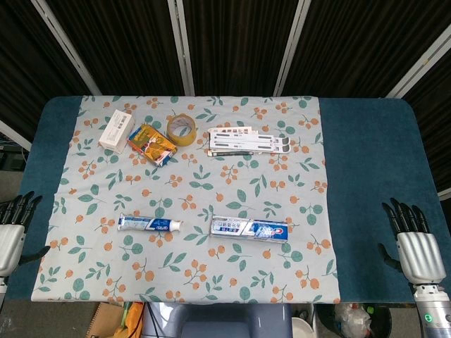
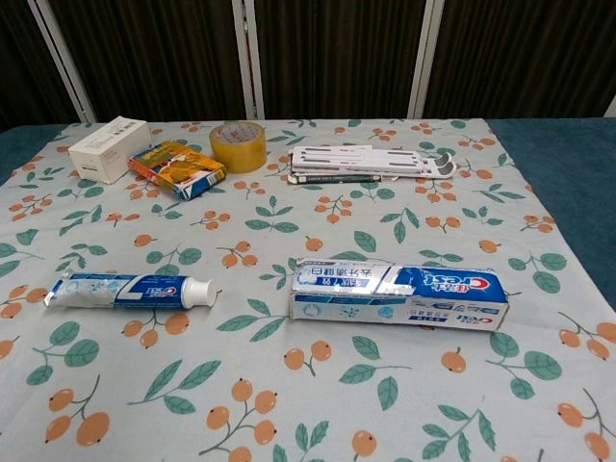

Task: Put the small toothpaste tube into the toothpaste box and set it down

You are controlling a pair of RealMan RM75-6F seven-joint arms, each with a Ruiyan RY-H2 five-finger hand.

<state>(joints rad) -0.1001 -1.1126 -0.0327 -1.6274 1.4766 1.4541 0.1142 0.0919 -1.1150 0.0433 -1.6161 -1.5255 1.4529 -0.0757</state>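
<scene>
The small toothpaste tube (image 1: 149, 224) (image 2: 131, 291) lies flat on the floral cloth, its white cap pointing right. To its right, a short gap away, lies the blue and white toothpaste box (image 1: 250, 228) (image 2: 399, 295), lengthwise, its left end facing the tube's cap. My left hand (image 1: 14, 229) hovers at the table's left edge with fingers apart and holds nothing. At the right edge, over the blue cover, my right hand (image 1: 414, 243) is likewise spread and holds nothing. Neither hand shows in the chest view.
Along the far side of the cloth lie a white box (image 1: 116, 129), an orange packet (image 1: 151, 143), a roll of yellow tape (image 1: 181, 129) and a flat white folding stand (image 1: 247, 139). The blue table cover (image 1: 366, 176) shows bare on both sides.
</scene>
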